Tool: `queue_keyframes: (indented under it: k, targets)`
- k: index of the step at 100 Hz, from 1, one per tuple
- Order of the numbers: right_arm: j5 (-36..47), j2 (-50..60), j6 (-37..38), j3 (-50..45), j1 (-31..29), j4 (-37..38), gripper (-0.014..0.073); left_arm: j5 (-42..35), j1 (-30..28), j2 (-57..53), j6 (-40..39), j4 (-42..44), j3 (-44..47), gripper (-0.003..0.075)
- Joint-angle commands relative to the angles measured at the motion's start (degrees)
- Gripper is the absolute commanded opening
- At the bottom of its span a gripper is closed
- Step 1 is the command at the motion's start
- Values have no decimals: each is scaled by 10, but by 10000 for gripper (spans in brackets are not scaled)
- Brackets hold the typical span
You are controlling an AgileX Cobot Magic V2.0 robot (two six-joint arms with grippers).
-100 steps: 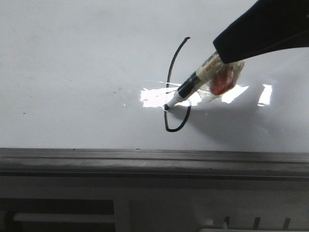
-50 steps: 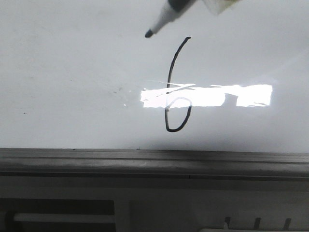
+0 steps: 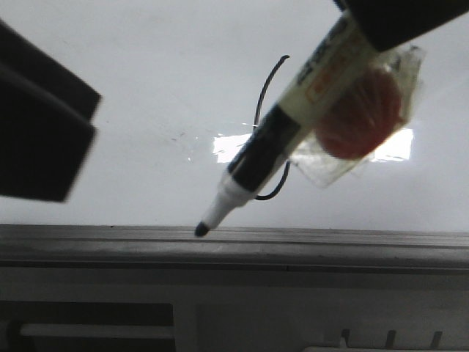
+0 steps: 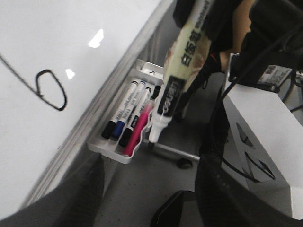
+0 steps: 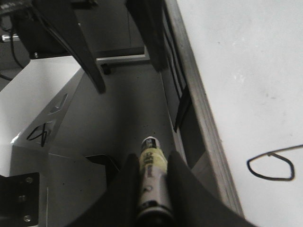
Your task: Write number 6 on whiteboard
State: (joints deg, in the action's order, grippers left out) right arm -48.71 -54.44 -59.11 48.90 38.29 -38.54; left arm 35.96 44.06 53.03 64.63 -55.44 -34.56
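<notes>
The whiteboard (image 3: pixel 132 66) is filling most of the front view, its grey frame edge running along the near side. The number 6 (image 3: pixel 262 95) is standing drawn on it right of centre: a tall curved stroke coming down into a small closed loop, partly covered in this view by the marker pen (image 3: pixel 271 143). A bright rectangular glare is lying across the board at the height of the loop.

The right hand (image 5: pixel 150 189) is gripping the marker pen, its two fingers pressing on either side of the barrel. The pen is slanting down to the left, its black tip appearing over the frame edge in the front view, clear of the drawn line. A piece of clear tape with a red patch (image 3: pixel 359 114) is sticking out from the barrel.

The left hand (image 3: pixel 40 136) is showing as a dark blurred shape at the left edge of the front view; whether its fingers are apart or together cannot be told.

In the left wrist view a small white tray (image 4: pixel 111 151) beside the board's frame is holding several markers, one of them pink (image 4: pixel 137 132).
</notes>
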Motion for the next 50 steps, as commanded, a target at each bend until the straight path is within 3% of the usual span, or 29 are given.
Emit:
queue_keyframes:
  k: [1,22,36,50]
  targets:
    - [23,-2,-4,18,19,-26,-44,-11,31,40,28,-35,-35,364]
    - [33,-11,-4,18,47,-37,-44,-13,90,124,30,-35,-71,345]
    - [29,-11,-4,18,52,-40,-44,-15,99,149,30,-41,-82,341]
    - [18,-11,-4,18,52,-40,-44,-16,99,154,30,-52,-82,253]
